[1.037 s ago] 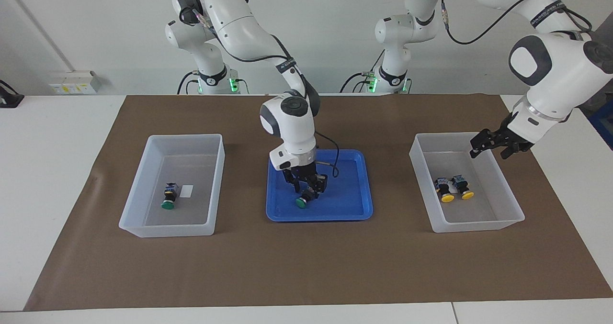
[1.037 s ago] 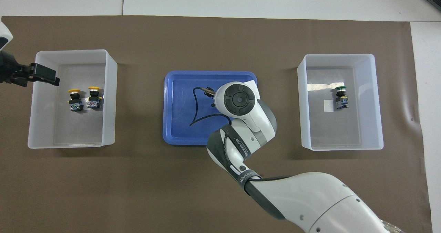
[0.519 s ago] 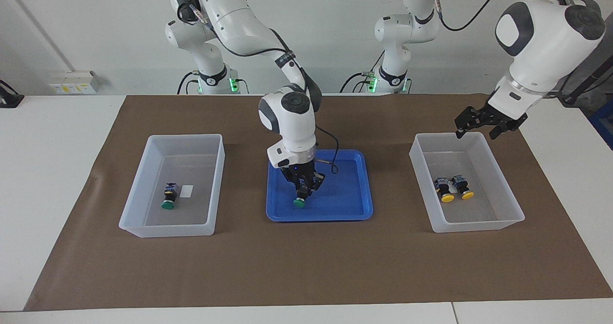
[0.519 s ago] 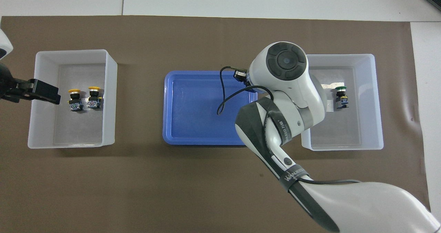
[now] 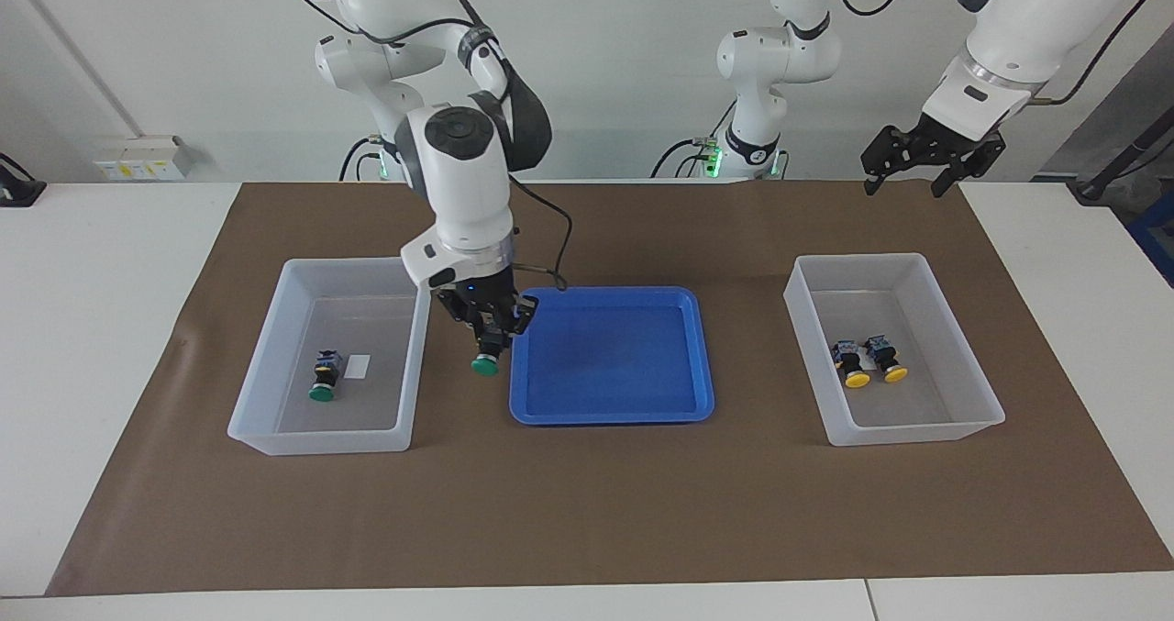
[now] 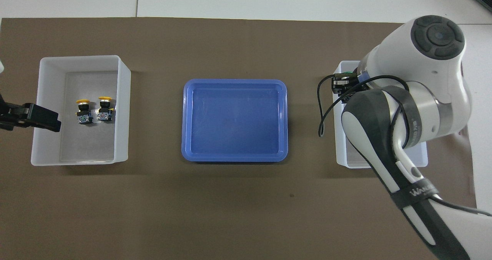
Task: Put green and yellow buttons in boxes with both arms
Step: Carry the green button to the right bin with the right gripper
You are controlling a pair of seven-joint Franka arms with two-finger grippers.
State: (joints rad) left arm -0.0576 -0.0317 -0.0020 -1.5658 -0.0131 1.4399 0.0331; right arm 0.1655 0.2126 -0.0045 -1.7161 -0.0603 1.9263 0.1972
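- Right pincer (image 5: 488,337): gripping 1 green button (image 5: 484,364), cap sideways, airborne between blue tray (image 5: 697,401) and box (image 5: 415,364); the box lies toward the counter's right-arm end.
- Left pincer (image 5: 903,164): open, waiting above.

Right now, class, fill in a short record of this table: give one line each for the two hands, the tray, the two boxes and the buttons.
right hand: shut on a green button, up in the air beside the box at its arm's end
left hand: open, raised, holding nothing
blue tray: middle of the table, no button in it
box at right arm's end: one green button inside
box at left arm's end: two yellow buttons side by side
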